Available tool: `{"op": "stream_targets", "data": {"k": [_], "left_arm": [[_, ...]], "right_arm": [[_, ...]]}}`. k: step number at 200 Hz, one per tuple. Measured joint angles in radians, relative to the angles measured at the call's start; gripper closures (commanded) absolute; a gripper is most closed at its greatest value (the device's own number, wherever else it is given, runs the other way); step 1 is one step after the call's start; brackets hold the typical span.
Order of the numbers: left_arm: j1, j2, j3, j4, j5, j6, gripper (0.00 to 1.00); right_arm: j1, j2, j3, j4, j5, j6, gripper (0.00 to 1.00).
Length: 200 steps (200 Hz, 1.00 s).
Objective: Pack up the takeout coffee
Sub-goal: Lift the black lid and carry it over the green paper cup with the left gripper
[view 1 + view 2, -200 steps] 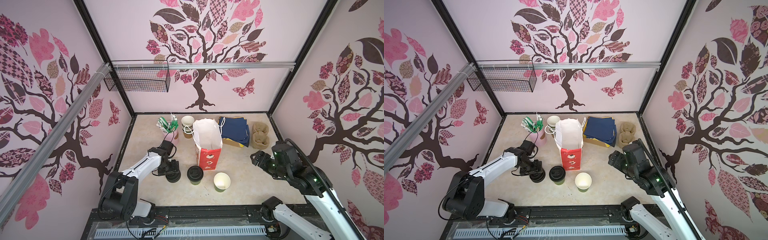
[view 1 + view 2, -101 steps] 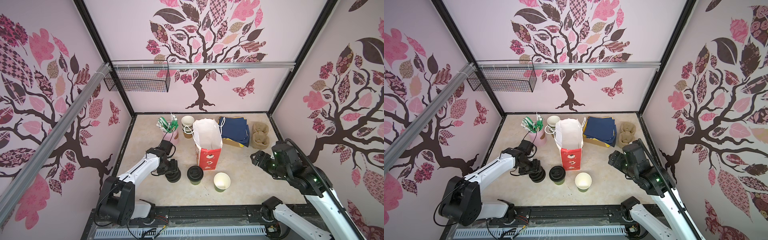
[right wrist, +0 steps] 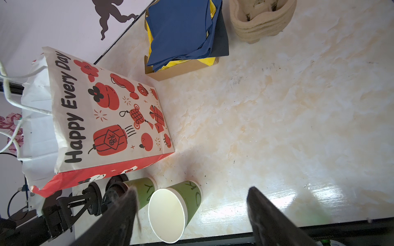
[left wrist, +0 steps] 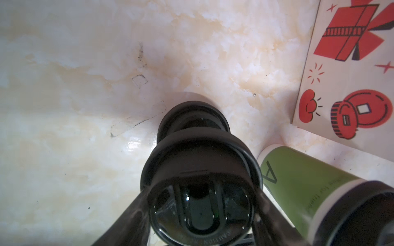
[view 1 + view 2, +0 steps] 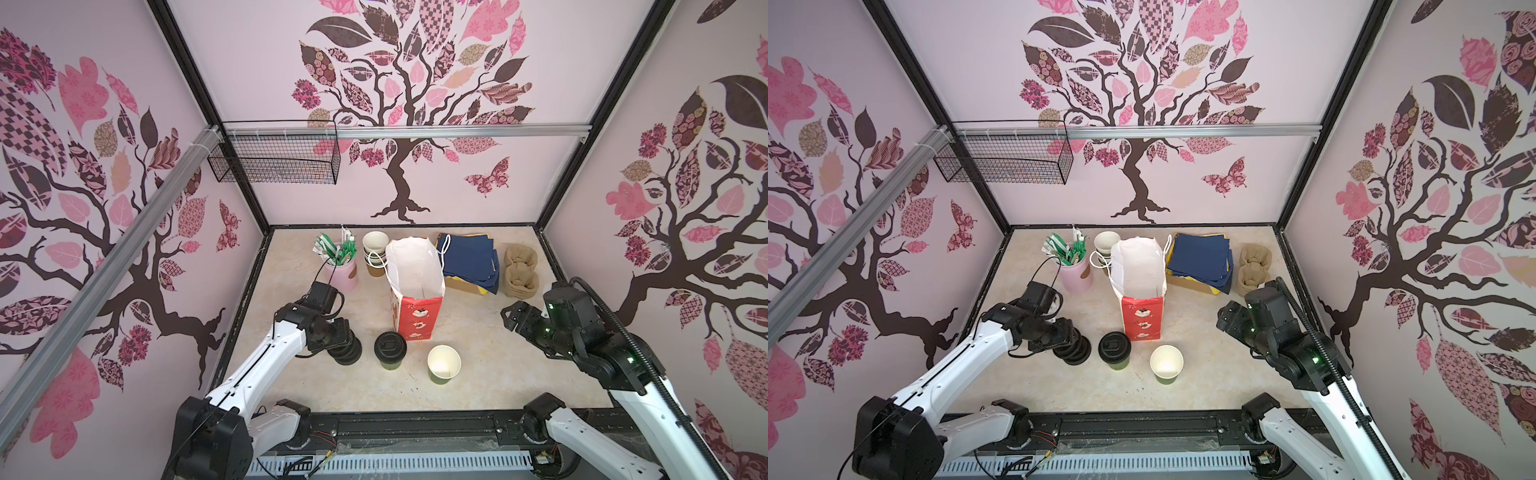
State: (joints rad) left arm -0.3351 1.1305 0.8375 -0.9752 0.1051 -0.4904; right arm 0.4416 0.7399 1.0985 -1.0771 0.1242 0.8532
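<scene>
The left hand (image 4: 201,189) is clamped on the top lid (image 4: 200,161) of the lid stack (image 5: 347,353); the right hand (image 3: 191,191) hangs, fingers apart.

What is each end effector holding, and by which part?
Right end effector: open, empty. Left end effector flanks the top lid of the lid stack at its rim; whether it grips yet cannot be told.

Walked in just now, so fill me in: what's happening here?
The left gripper is at the lid stack, jaws either side of the top lid; whether they grip it is unclear. The lidded cup and the open cup stand side by side before the open bag, neither packed yet. The right gripper hangs open and empty on the right.
</scene>
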Motion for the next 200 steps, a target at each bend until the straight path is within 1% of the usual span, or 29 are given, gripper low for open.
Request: {"op": "stream_targets", "data": {"k": [39,60,121,142,170,200], "left_arm": [[-0.005,-0.087,0.021,-0.064,-0.008,-0.015,0.35],[-0.023,-0.130,0.052,-0.102,-0.014,-0.028,0.35],[-0.182,-0.206,0.206,-0.227,-0.045,-0.045,0.37],[-0.284,-0.231,0.275,-0.252,-0.064,-0.036,0.38],[-0.474,-0.225,0.367,-0.263,-0.110,-0.014,0.39],[-0.682,-0.166,0.423,-0.267,-0.186,0.022,0.40]], "right_arm": [[0.000,0.000,0.000,-0.001,0.000,-0.001,0.16],[0.000,0.000,0.003,-0.002,-0.001,-0.003,0.16],[0.000,0.000,0.010,-0.010,-0.002,-0.023,0.15],[0.000,0.003,0.010,-0.016,-0.001,-0.032,0.15],[0.000,0.027,0.013,-0.038,0.000,-0.049,0.13],[0.000,0.048,0.013,-0.057,-0.001,-0.046,0.13]]}}
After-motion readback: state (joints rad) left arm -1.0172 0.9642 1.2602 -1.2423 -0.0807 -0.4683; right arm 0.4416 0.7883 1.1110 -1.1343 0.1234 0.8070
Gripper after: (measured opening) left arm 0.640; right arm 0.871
